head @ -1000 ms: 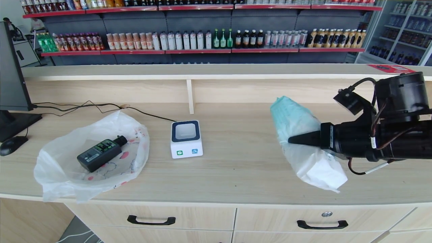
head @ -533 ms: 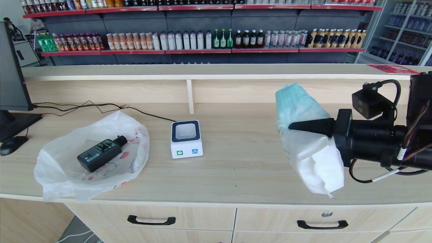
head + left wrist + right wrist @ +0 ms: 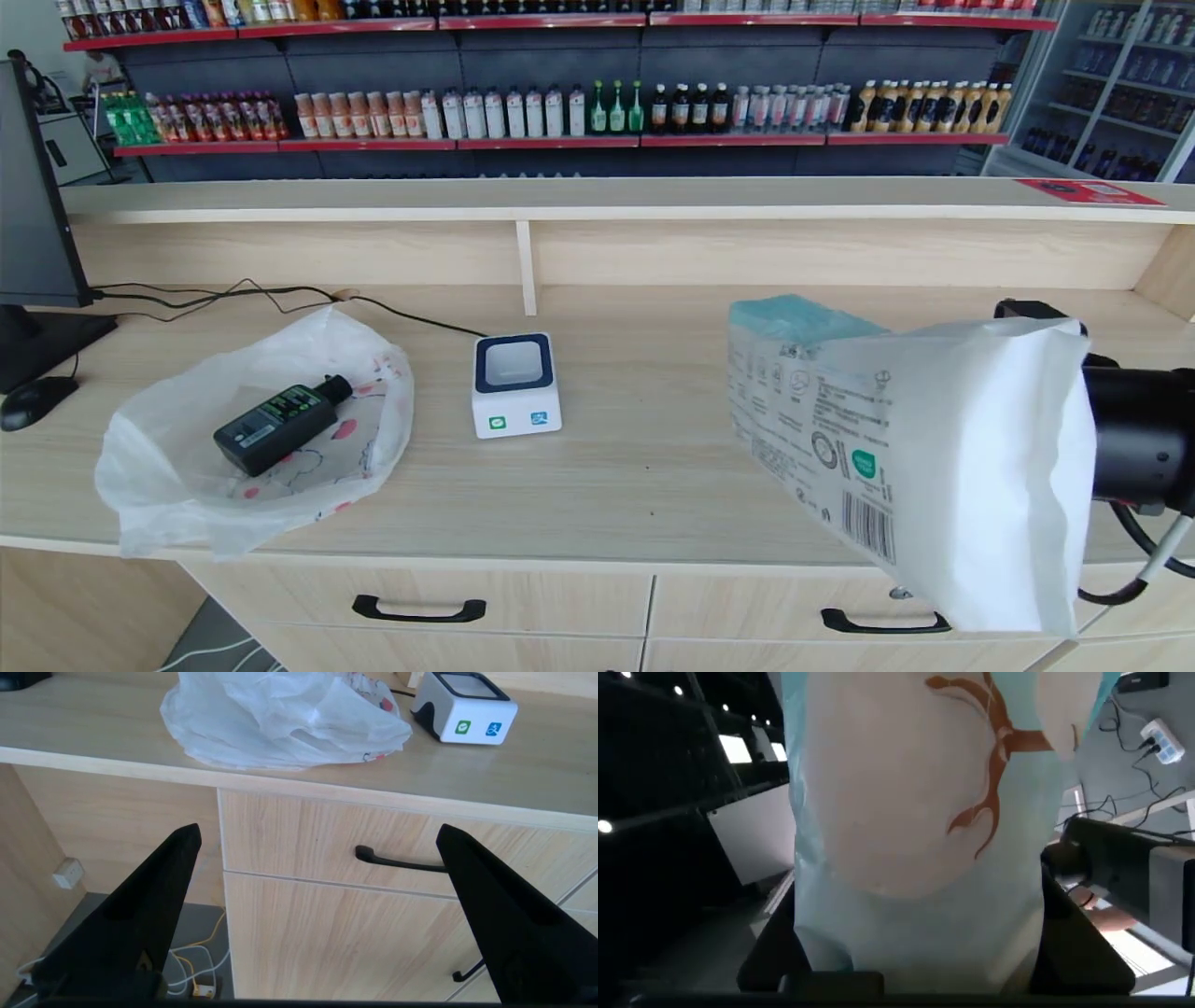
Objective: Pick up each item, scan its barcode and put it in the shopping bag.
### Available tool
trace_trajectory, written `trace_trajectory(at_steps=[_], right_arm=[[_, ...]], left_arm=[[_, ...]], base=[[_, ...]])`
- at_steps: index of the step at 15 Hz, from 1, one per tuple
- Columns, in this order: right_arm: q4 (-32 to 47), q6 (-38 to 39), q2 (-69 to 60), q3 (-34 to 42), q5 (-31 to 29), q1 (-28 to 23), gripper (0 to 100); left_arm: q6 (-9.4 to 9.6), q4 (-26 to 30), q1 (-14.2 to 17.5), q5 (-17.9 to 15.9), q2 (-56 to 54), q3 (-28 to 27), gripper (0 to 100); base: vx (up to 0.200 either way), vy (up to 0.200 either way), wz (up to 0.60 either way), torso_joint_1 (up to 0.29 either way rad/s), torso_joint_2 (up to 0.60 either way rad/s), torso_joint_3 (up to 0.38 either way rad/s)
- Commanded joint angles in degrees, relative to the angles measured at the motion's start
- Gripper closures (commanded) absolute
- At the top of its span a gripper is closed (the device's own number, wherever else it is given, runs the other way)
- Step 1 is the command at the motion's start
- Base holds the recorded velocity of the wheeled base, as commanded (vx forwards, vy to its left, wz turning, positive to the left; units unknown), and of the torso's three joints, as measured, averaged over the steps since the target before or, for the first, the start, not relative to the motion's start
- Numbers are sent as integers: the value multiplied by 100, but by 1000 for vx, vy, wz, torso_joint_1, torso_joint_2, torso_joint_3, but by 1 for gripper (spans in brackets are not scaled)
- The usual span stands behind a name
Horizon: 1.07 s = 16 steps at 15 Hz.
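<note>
My right gripper (image 3: 910, 943) is shut on a white and teal packet (image 3: 896, 448), held in the air over the right end of the counter (image 3: 653, 467). The packet's printed side with its barcode (image 3: 868, 527) faces the head camera and hides the gripper's fingers in that view. A white cube scanner (image 3: 516, 385) with a dark blue top stands mid-counter. The open plastic shopping bag (image 3: 168, 467) lies at the left with a dark bottle (image 3: 280, 422) inside. My left gripper (image 3: 318, 840) is open and holds nothing, below the counter edge in front of the drawers (image 3: 374, 859).
A monitor base (image 3: 37, 336) and a mouse (image 3: 33, 401) sit at the far left, with cables (image 3: 233, 294) running along the back of the counter. A raised ledge (image 3: 597, 201) borders the rear. Bare counter lies between the scanner and the packet.
The right arm has lifted the packet off the counter and turned it, so its printed side and barcode now face the head camera. Bag, bottle and scanner have stayed put.
</note>
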Motion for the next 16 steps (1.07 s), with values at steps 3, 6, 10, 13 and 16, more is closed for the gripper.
trace_trajectory(at_steps=[3, 6, 10, 13, 16], right_arm=[[-112, 430, 466, -286, 499, 27, 100], [-727, 1115, 580, -198, 1448, 19, 100], [-2054, 2319, 1063, 127, 1527, 45, 100], [-2933, 3084, 1353, 163, 1554, 54, 100], [-4357, 4429, 1705, 347, 1554, 80, 100]], left_arm=[[-1, -1, 5, 2, -2, 0, 0], [-1, -1, -4, 2, -2, 0, 0], [-1, -1, -4, 2, -2, 0, 0], [-1, -1, 5, 2, -2, 0, 0], [-1, -1, -4, 2, -2, 0, 0]], base=[[0, 0, 0, 0, 0, 0], [0, 0, 0, 0, 0, 0], [0, 0, 0, 0, 0, 0], [0, 0, 0, 0, 0, 0], [0, 0, 0, 0, 0, 0]])
